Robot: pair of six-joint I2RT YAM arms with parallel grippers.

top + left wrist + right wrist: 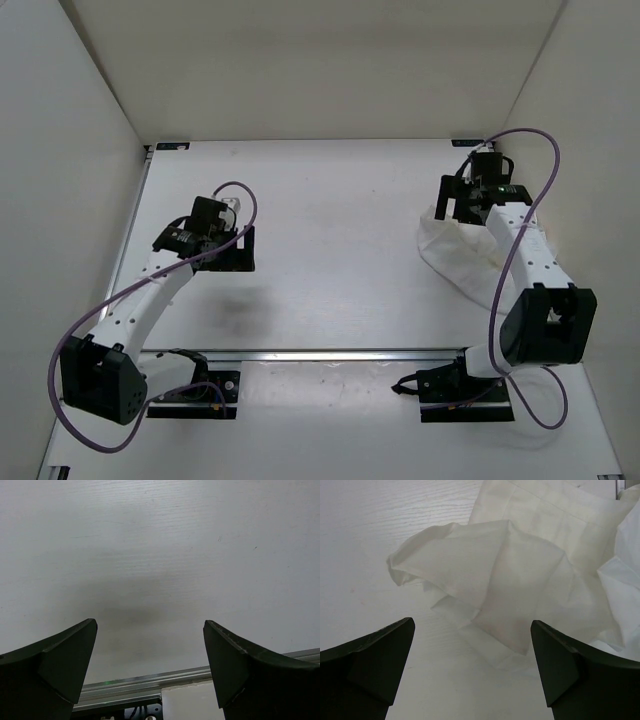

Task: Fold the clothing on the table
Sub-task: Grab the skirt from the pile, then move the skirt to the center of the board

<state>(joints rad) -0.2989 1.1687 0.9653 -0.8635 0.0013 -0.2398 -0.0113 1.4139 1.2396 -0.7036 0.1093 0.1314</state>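
- Clearly unfolded, the clothing (452, 255) lies bunched and creased on the right side of the table (330, 200), its long axis slanting from mid-table toward the near right corner, partly beneath the right arm
- At its far end hovers the right gripper (458, 210), jaws spread wide and holding nothing; the wrist view shows a raised, curled flap of the clothing just ahead of the fingertips, between them
- Equally wide and empty, the left gripper (230, 250) hangs over bare tabletop on the left, well apart from the clothing, so the right arm looks the nearer for a first grasp
- No brand, label or legible writing shows on the fabric, the arms or the silver rail (320, 353)
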